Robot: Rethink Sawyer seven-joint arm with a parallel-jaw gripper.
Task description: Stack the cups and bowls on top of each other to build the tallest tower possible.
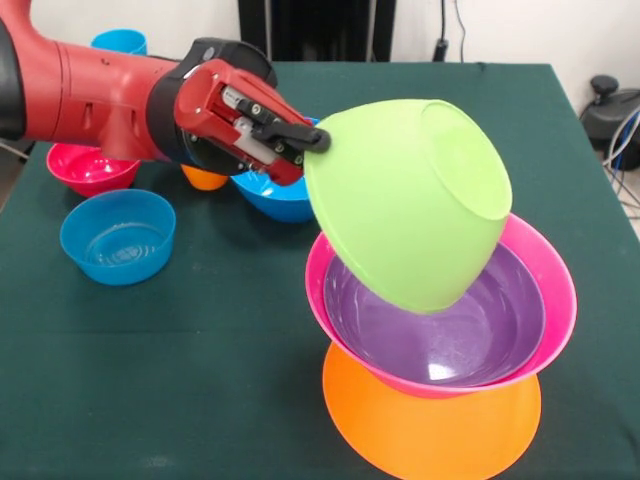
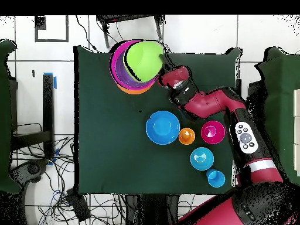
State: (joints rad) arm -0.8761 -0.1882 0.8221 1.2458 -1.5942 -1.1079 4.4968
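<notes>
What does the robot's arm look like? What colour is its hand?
The arm is a thick, round tube, mostly glossy red, with black bands at its joints. In the overhead view one link carries a white oval panel with dark round buttons. The gripper sits on a red block with silver metal parts and screws, and ends in slim black fingers. No loose cables show on it.

Arm [image 1: 90,95]: glossy red cylindrical links, black joint collars. Wrist head red, silver screws, black gripper [image 1: 300,140]. White button panel [image 2: 245,136] on forearm.
</notes>
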